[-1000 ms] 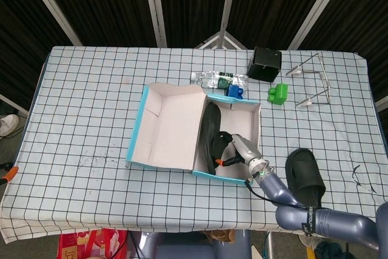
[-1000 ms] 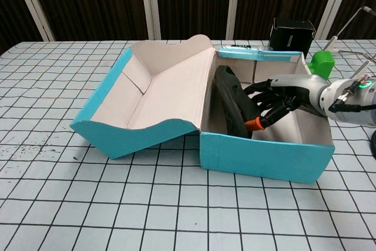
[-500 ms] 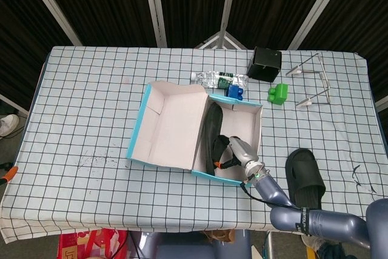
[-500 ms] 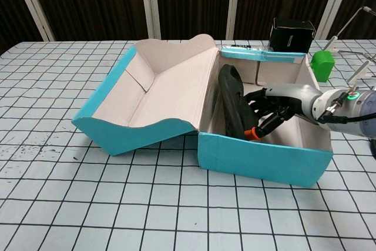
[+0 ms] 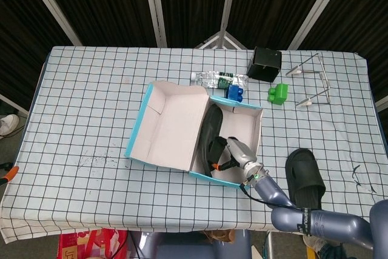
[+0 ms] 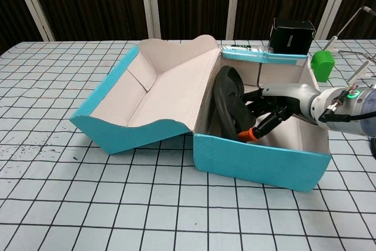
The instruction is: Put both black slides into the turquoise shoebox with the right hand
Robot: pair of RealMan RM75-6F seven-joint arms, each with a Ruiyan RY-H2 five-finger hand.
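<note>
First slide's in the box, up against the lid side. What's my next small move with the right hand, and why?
Probably keep the right hand in the turquoise shoebox and go on pressing the slide into place against the lid side. The first black slide stands on edge inside against the lid-side wall, with the fingers on it, while the second black slide lies on the table right of the box.

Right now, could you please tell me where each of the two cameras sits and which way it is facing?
Head view: high above the near table edge, looking steeply down on the checkered table; it shows the right arm reaching up from the bottom to the turquoise shoebox.
Chest view: low, near table height, facing across the table; it shows the right hand entering from the right.
Both share the shoebox, the black slide inside it, the right hand, the green block and the black box.
</note>
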